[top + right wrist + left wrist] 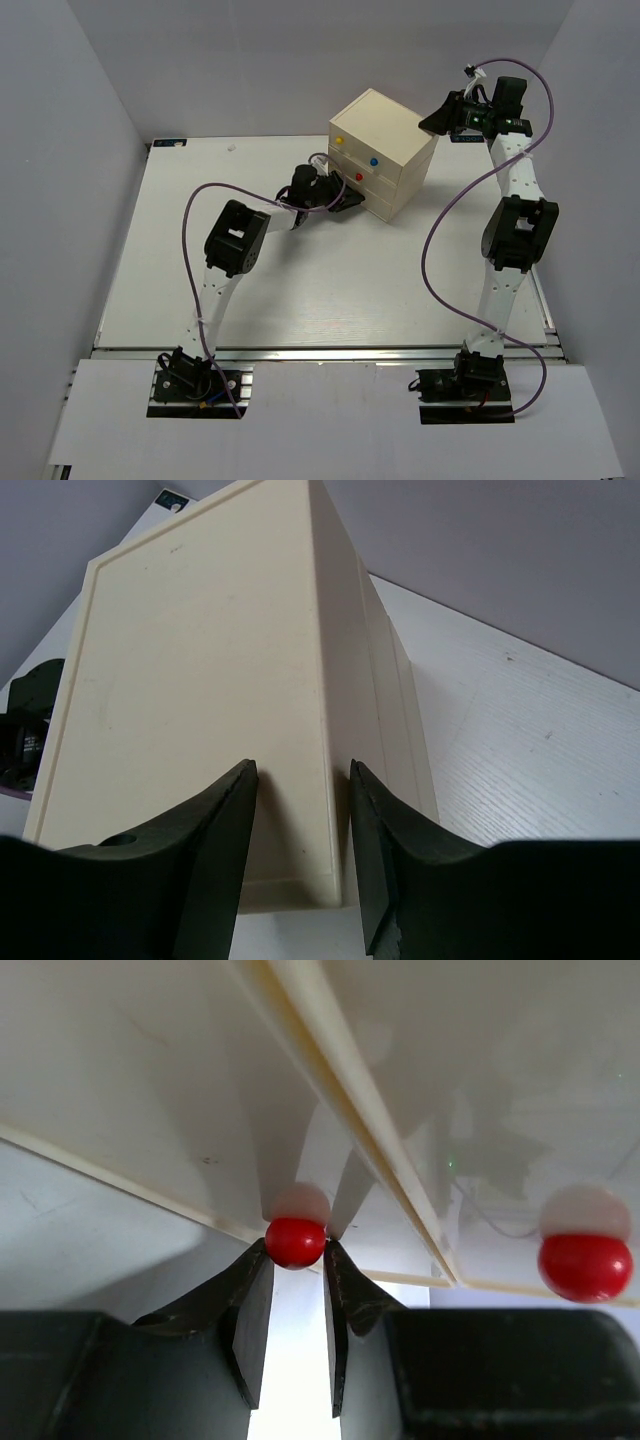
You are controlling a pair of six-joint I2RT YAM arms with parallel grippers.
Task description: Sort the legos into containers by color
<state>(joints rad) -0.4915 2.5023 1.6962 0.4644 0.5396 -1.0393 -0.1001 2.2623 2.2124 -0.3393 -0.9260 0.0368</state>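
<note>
Table, chest; wrist: L claw pinches red knob

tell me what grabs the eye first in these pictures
A cream chest stands far centre in the top view. The left gripper pinches a red knob on its front, while the open right gripper straddles one of its top edges.
</note>
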